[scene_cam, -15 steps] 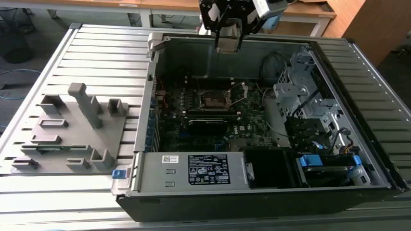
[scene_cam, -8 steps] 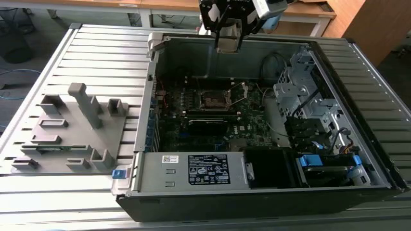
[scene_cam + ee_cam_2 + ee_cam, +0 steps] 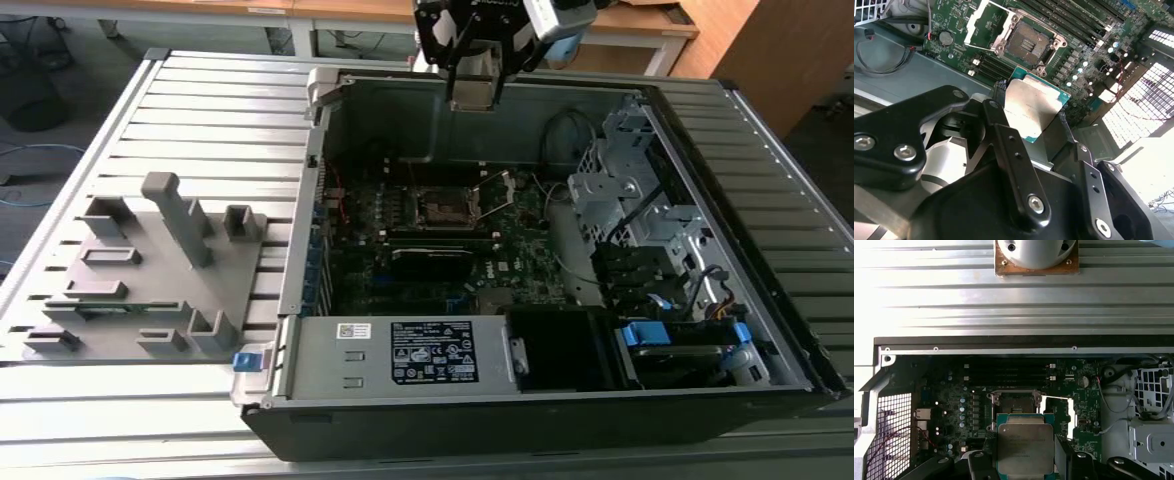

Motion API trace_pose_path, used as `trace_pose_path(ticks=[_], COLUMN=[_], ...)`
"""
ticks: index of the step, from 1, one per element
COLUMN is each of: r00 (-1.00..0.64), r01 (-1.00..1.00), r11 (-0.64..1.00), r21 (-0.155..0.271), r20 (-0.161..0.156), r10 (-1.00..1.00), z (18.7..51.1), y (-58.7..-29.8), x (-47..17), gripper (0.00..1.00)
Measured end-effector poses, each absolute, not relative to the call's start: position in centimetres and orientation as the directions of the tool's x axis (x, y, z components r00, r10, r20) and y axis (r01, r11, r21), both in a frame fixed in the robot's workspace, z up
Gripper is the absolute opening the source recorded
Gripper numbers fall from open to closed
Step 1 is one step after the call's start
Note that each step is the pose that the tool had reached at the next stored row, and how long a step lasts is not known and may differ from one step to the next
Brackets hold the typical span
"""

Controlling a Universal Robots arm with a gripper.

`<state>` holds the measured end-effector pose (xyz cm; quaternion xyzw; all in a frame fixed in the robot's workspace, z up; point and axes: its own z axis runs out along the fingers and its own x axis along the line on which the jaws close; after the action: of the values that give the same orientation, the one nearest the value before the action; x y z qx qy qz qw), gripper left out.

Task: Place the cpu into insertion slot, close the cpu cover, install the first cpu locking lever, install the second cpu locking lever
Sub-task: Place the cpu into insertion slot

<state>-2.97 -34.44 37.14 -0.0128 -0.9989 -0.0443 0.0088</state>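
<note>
My gripper (image 3: 475, 92) hangs above the far wall of the open computer case, shut on the cpu (image 3: 1033, 106), a flat square chip with a dull silver top and a green edge. Both wrist views show the chip pinched by its two sides between the black fingers (image 3: 1061, 450). The insertion slot (image 3: 1026, 44) is a dark square socket on the green motherboard, bare and some way below the chip. The cpu cover (image 3: 985, 22), a thin silver frame with a window, stands swung open beside the slot. From the exterior view, the slot (image 3: 445, 206) lies mid-board.
The case walls (image 3: 467, 135) ring the board. A drive cage (image 3: 627, 190) stands at the exterior view's right, and a labelled power supply (image 3: 427, 350) is at the near side. Memory slots (image 3: 1004, 372) lie beside the socket. A grey fixture tray (image 3: 147, 270) rests on the table.
</note>
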Motion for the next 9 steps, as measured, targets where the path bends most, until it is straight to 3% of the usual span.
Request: trace_pose_path(ticks=[9], r00=[-1.0], r01=[0.026], r11=[0.996], r21=[0.088], r20=[0.018], r10=[0.025], z=[36.89], y=[-34.43], x=[-2.97], gripper=[0.54])
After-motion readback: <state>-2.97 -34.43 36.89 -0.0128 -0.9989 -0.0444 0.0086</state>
